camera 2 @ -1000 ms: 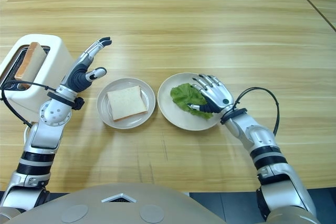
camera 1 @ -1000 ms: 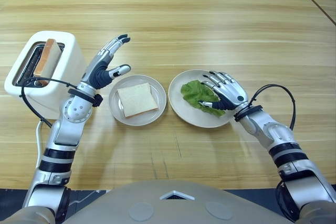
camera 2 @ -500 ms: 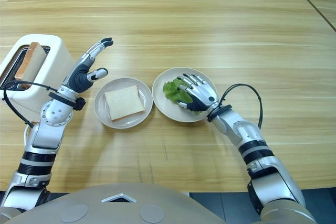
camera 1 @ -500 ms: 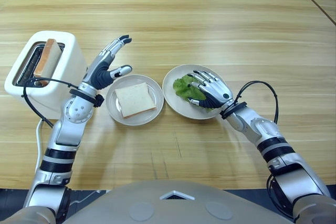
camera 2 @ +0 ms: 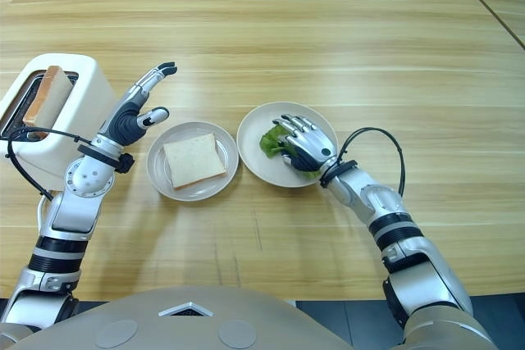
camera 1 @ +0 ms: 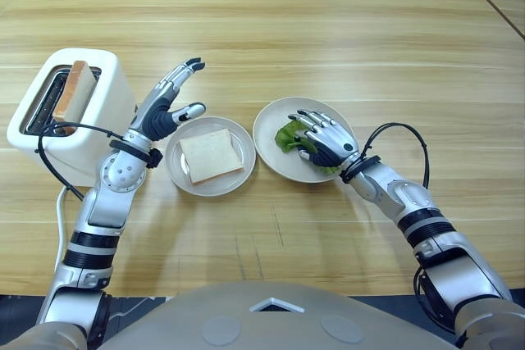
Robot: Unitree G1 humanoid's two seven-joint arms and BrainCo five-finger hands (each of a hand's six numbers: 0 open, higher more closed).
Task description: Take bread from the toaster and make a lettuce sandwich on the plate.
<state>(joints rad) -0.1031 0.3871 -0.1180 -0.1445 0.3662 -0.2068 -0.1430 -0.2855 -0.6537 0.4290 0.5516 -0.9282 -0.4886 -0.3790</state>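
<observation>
The right hand (camera 1: 326, 138) is clasping with curled fingers the lettuce (camera 1: 287, 135) (soft, light, apt to tear, so best gathered by its bunched middle), a crumpled bright-green leaf lying in the dish (camera 1: 275, 161) just right of the bread plate (camera 1: 190, 183), while the left hand (camera 1: 164, 104) is hovering spread just left of it.

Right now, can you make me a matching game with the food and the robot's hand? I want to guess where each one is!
Things:
1. lettuce
2. left hand
3. toast
4. white bread slice

Places:
A. standing in the toaster
B. lying flat on the left plate
C. open, fingers up, between the toaster and the left plate
D. grasped by the right hand on the right plate

Pairs: 1-D, 2-C, 3-A, 4-B
</observation>
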